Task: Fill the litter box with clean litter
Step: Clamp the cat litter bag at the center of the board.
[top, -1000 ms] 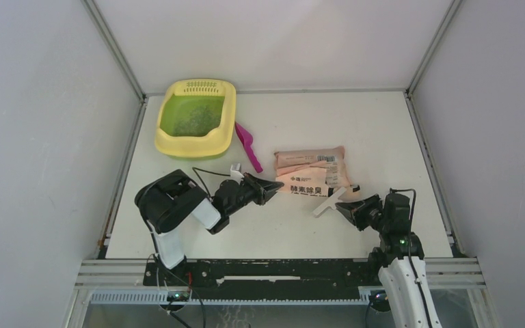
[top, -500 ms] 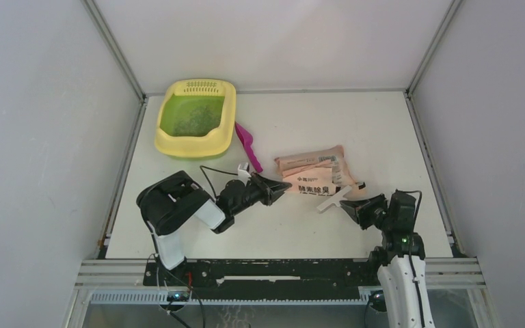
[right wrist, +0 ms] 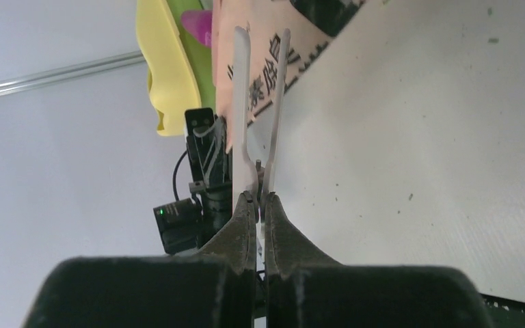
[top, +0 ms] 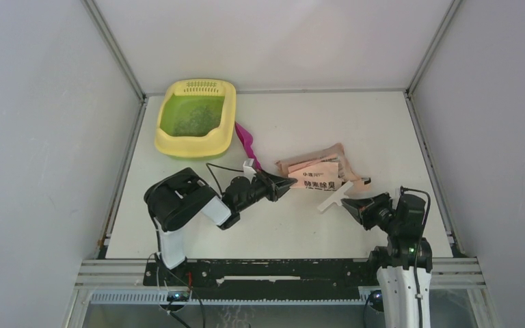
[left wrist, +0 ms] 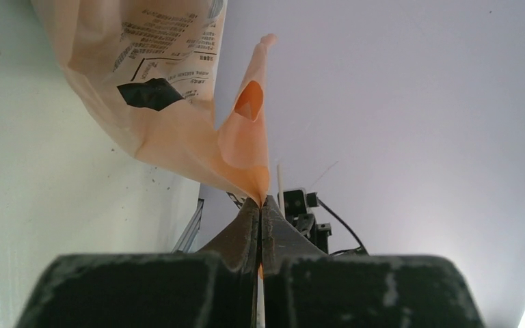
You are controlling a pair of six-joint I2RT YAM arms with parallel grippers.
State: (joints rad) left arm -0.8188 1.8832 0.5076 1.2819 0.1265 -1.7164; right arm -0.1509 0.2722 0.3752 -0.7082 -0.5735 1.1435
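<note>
The pale yellow litter box (top: 178, 145) with a green floor stands at the far left; a darker speckled patch of litter (top: 193, 124) lies inside it. A peach printed bag (top: 318, 176) lies crumpled mid-table. My left gripper (top: 288, 185) is shut on the bag's left corner, which is lifted; in the left wrist view the gripper (left wrist: 260, 202) pinches that peach bag (left wrist: 171, 82) film. My right gripper (top: 348, 203) is shut on a white two-bladed tool (top: 333, 199). In the right wrist view the gripper (right wrist: 260, 198) holds the tool's blades (right wrist: 242, 102) pointing at the bag (right wrist: 273, 61).
A magenta scoop (top: 247, 141) lies beside the litter box's right side, close to the bag. Grey walls close in the table on the left, back and right. The litter box (right wrist: 164, 68) and scoop (right wrist: 197, 24) also show beyond the blades.
My left gripper has moved right and up with the bag's corner, bunching the bag. My right gripper has drifted slightly right with the white tool.
</note>
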